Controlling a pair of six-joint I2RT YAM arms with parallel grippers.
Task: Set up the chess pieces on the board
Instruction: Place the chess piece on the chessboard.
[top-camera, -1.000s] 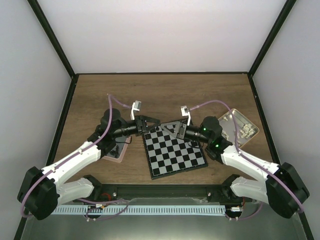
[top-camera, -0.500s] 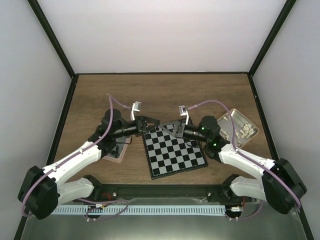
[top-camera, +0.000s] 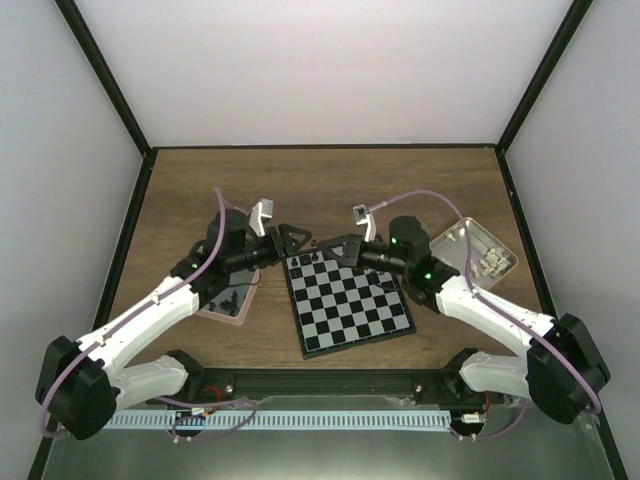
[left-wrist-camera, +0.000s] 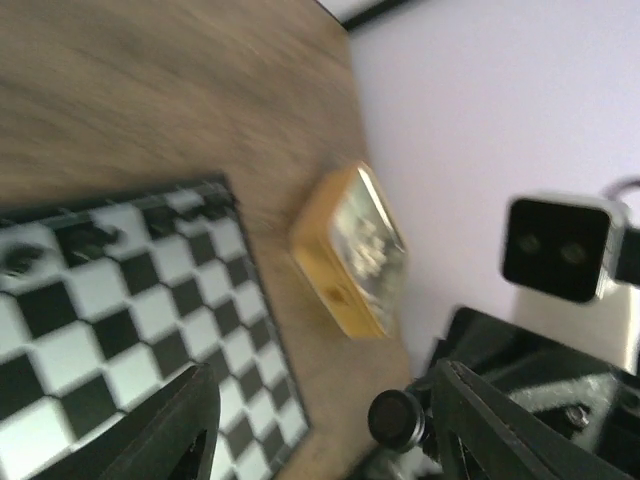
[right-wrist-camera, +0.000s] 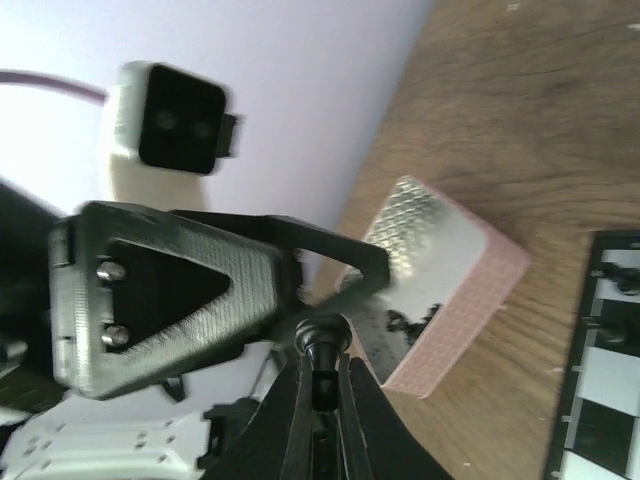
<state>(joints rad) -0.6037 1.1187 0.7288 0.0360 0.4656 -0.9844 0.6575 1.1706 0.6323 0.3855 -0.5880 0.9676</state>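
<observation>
Black in colour, one chess piece (right-wrist-camera: 321, 345) is pinched tight in the right gripper (right-wrist-camera: 322, 385) above the far edge of the board (top-camera: 350, 300). Just beside it, the left gripper (left-wrist-camera: 325, 425) is held with fingers spread, gripping nothing.

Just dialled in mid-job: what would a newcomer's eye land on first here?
The right gripper and left gripper meet tip to tip over the far edge of the flat black-and-pale-grey checked chessboard. The right is shut on a tiny black chess piece; the left stands open. A tan metal tin sits right of the board.
</observation>
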